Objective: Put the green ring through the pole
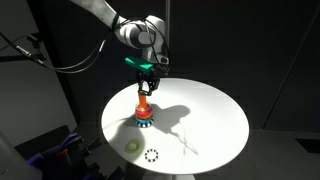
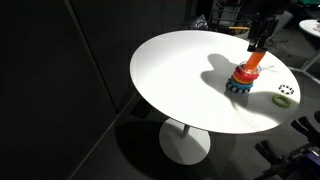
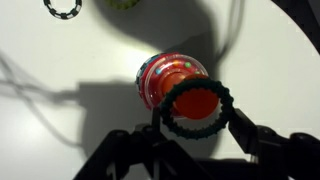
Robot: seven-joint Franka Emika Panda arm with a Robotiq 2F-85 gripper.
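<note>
Table [image 1: 205, 115] first: round, white, smooth-topped. Gripper [image 3: 197, 124] was clamped on the ring [image 3: 167, 110], with a dark finger [image 3: 245, 135] pressed to either side of its rim. Pole [image 3: 197, 103], a glossy orange-red peg on a round patterned base, stood directly beneath, its top showing through the hole. The ring was dark green, flat and ridged round its edge, centred over the peg; whether they touched, I couldn't tell. A black toothed ring [image 3: 62, 8] lay well apart.
</note>
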